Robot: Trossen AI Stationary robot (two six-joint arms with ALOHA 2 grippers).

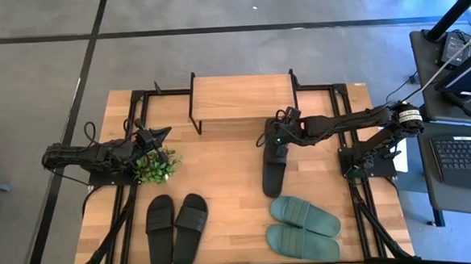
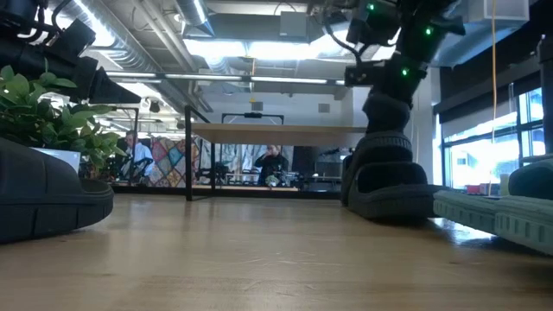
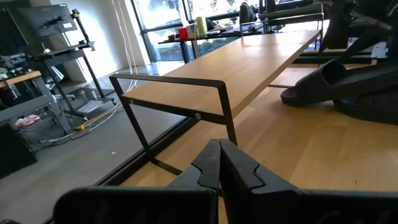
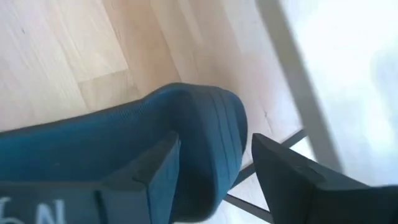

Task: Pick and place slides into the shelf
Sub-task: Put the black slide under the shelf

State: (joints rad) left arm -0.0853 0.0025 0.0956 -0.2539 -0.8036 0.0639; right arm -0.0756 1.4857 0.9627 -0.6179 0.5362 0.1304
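Right gripper (image 1: 279,138) hangs just in front of the shelf (image 1: 242,97), its fingers (image 4: 287,168) parted either side of a black slide (image 1: 274,166); I can't tell if they touch it. That slide lies on the worktop (image 1: 221,169), running from under the gripper toward the green pair (image 1: 303,227). Left gripper (image 1: 157,138) is closed on nothing, over by the plant (image 1: 156,166), with another black pair (image 1: 176,226) beyond it.

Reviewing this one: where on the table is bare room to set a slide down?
Bare: the shelf top, and the table between the plant and the black slide at the right gripper. Crowded: the front edge, with the black pair and green pair.
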